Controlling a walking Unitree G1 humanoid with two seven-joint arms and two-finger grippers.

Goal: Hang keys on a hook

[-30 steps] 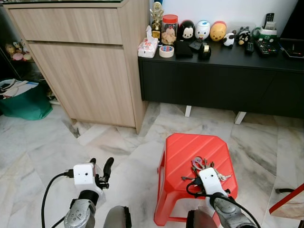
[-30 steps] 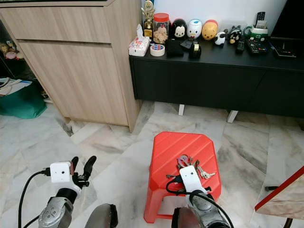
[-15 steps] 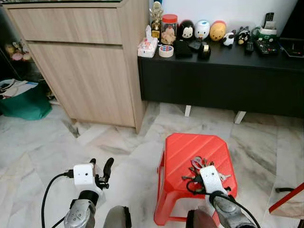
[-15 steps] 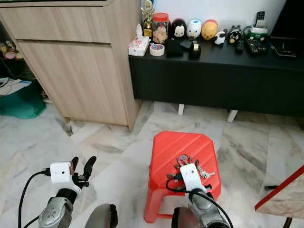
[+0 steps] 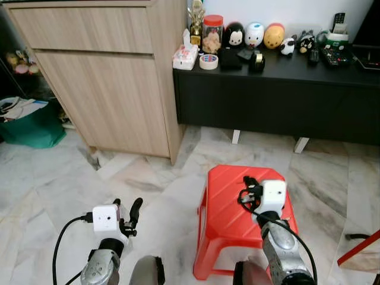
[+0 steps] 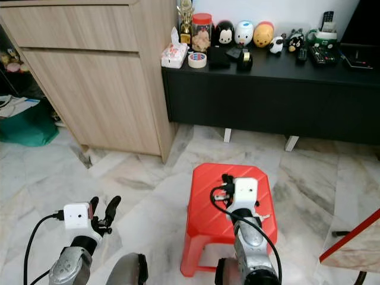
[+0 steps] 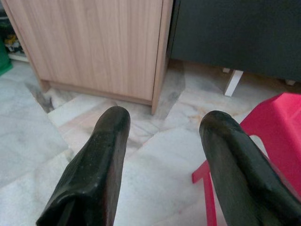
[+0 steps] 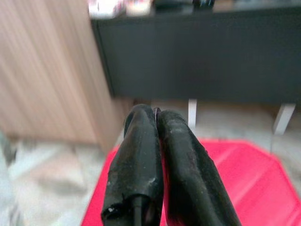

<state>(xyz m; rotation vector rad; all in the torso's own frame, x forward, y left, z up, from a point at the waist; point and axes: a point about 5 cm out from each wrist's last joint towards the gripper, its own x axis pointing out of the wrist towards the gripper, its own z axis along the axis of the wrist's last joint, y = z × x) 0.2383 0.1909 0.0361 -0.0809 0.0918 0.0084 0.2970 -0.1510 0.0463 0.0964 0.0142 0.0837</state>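
Item: keys (image 6: pixel 263 217). You can make out only a few small silver pieces, lying on the top of the red stool (image 6: pixel 205 202), just beside your right forearm and behind the gripper's fingertips. The rest is hidden under the arm. Shape and number of keys are too small to tell.

Item: right gripper (image 8: pixel 155 113). You have it raised over the stool's top, with the fingers (image 8: pixel 136 155) pressed together along their length. A thin dark sliver shows between the tips, too small to name, so you cannot tell whether any part of the keys is caught there. Ahead of the fingertips stands the black sideboard (image 6: pixel 267 89). A wooden cabinet (image 6: pixel 89 77) stands ahead and to the left.

Item: left gripper (image 7: pixel 164 122). You hold it over the marble floor (image 5: pixel 53 184), fingers well apart and nothing between them. The stool's edge lies off its right finger, and the wooden cabinet is ahead.
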